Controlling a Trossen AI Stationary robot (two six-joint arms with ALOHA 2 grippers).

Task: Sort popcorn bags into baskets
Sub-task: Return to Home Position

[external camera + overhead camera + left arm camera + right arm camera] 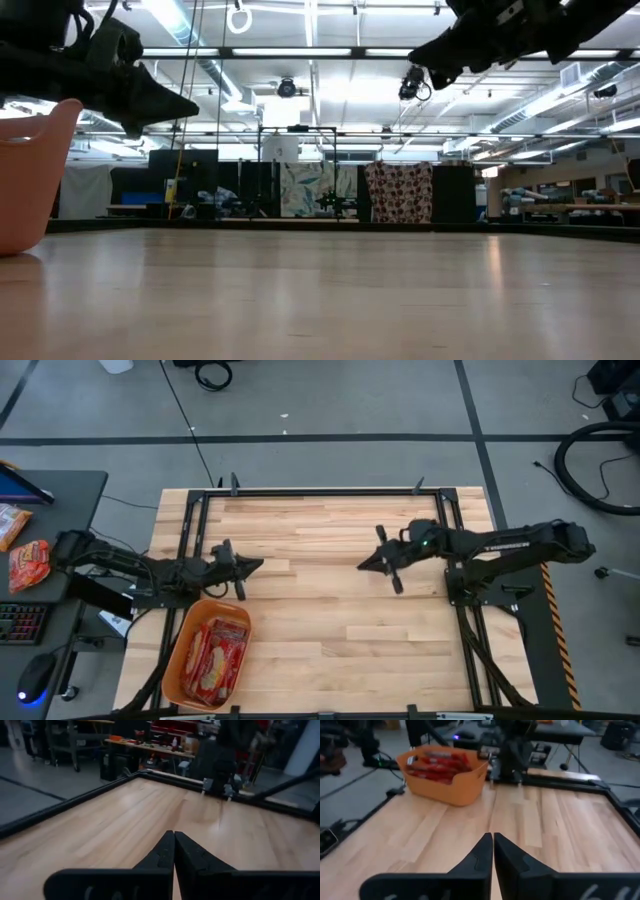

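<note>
Basket: an orange basket (447, 787) is seen standing at the near left corner of the wooden table (330, 640), close to the left arm.
Popcorn bags: the popcorn bags (215, 655), red with pale centre panels, are found piled together inside the basket; their number cannot be told.
Left gripper: the left gripper (174, 834) is held above the table just beyond the basket's far rim, left of the middle, and is pointed toward the table's centre. Its fingers are pressed together and nothing is pinched.
Right gripper: the right gripper (492, 836) is held above the table right of the middle, at much the same depth, and is pointed back toward the left arm. Its fingers are likewise pressed together on nothing. The two tips are kept well apart.
Height: in the low view both are seen raised clear of the boards.
Desk: a grey desk (70, 495) is set beside the table's left edge, and an orange-red snack packet (29, 564) is laid on it.
Far edge: a black frame (330, 491) is run along it.
</note>
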